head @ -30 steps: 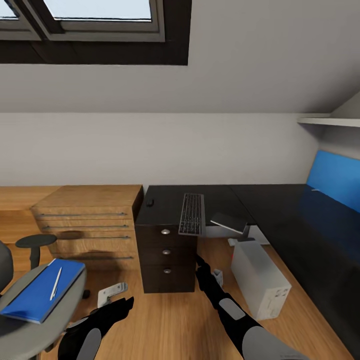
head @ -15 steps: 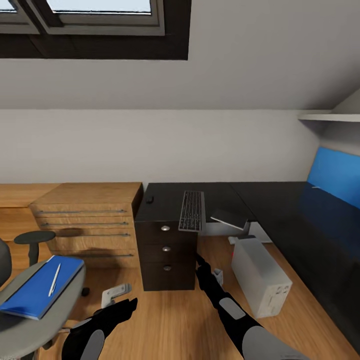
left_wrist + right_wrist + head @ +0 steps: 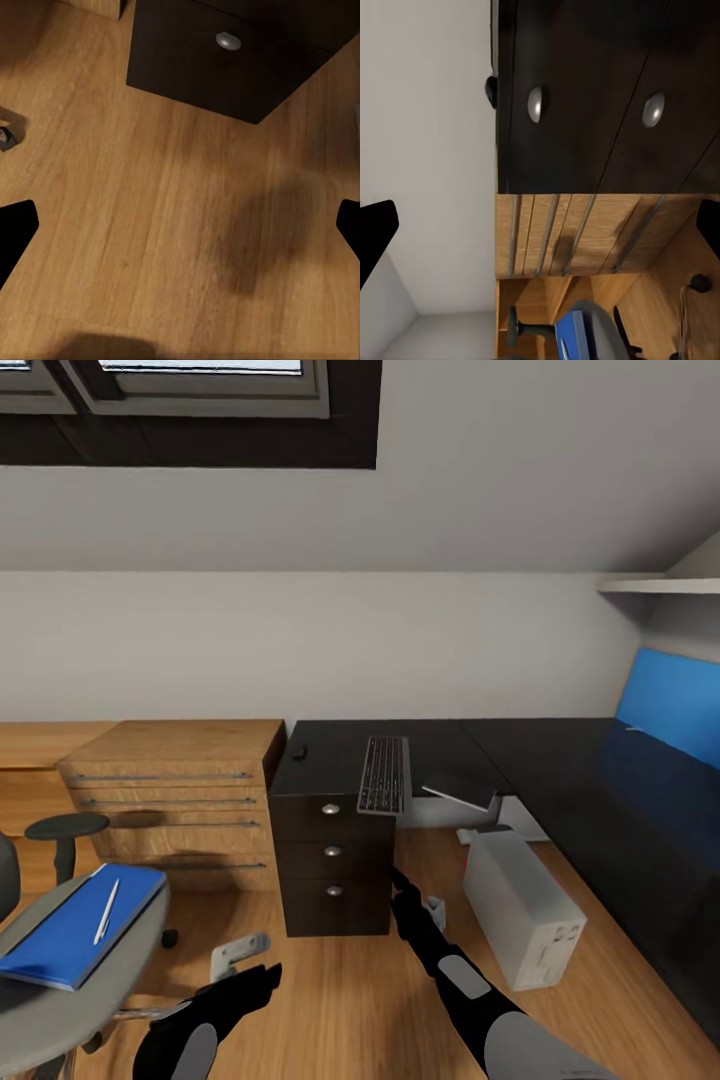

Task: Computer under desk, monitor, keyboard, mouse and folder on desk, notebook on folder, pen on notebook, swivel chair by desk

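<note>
Wooden floor (image 3: 150, 225) lies below the left gripper (image 3: 180, 225), whose fingers (image 3: 16, 225) stand wide apart and hold nothing. The right gripper (image 3: 540, 225) is likewise spread wide and empty, its fingers (image 3: 375, 225) aimed at the dark drawer unit (image 3: 585, 90) with round knobs. In the head view, the left gripper (image 3: 245, 985) hangs low over the floor and the right arm (image 3: 440, 960) reaches toward the drawers (image 3: 333, 860). On the black tabletop (image 3: 450, 745) lie the keyboard (image 3: 385, 774), its near end past the edge, and the small mouse (image 3: 298, 752) well apart from it. The computer (image 3: 522, 920) rests on the floor beside the drawers. On the swivel chair (image 3: 60, 1000), the pen (image 3: 105, 912) lies atop the blue folder (image 3: 75, 930).
</note>
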`<state>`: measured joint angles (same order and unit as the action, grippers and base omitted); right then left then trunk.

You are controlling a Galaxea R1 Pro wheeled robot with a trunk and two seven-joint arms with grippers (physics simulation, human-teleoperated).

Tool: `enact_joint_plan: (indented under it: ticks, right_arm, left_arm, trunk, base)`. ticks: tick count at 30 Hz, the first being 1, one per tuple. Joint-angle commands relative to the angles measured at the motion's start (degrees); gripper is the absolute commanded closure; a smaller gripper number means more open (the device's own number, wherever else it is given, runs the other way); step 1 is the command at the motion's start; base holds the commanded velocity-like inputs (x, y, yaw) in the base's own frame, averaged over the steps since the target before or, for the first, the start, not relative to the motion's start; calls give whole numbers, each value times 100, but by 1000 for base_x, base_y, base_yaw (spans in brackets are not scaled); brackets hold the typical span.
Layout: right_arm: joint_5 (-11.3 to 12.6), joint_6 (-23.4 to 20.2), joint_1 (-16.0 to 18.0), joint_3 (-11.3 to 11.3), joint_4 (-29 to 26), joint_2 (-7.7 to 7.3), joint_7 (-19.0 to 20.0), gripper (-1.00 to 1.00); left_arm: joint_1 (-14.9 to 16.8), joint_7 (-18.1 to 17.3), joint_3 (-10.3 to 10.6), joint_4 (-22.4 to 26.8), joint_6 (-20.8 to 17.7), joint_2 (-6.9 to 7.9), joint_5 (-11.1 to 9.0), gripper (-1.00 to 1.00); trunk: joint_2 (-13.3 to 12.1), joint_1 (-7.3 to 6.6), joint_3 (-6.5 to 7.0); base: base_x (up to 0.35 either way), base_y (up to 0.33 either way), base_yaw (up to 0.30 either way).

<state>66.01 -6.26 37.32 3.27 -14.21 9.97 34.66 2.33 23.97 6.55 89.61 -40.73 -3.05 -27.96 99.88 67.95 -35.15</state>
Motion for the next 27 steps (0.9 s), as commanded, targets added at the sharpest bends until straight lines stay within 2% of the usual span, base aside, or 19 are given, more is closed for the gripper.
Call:
enact_joint_plan:
  ticks: [1, 3, 12, 20, 27]
  right_arm:
    - [35, -55, 4, 33, 0, 3, 20, -100]
    - [29, -41, 4, 31, -2, 3, 16, -100]
    - [45, -18, 4, 55, -241, 3, 36, -100]
    - [11, -12, 4, 37, -331, 3, 222, -100]
    - [9, -36, 4, 33, -328, 3, 212, -100]
  left_arm:
    - [4, 56, 4, 5, -11, -1, -60, -100]
    - [4, 56, 4, -11, -11, -5, -60, -100]
    - [4, 29, 12, -266, -4, -12, -57, -100]
    - [4, 13, 13, -317, 4, -11, -52, -100]
    - [4, 12, 13, -321, 4, -11, -51, -100]
  trunk:
    - [45, 22, -24]
    - [125, 66, -60]
    - [125, 66, -60]
    - [125, 66, -60]
    - [125, 66, -60]
  base:
    - [0, 0, 0]
    - [0, 0, 0]
    - [9, 0, 0]
    - [208, 0, 0]
    - [142, 0, 0]
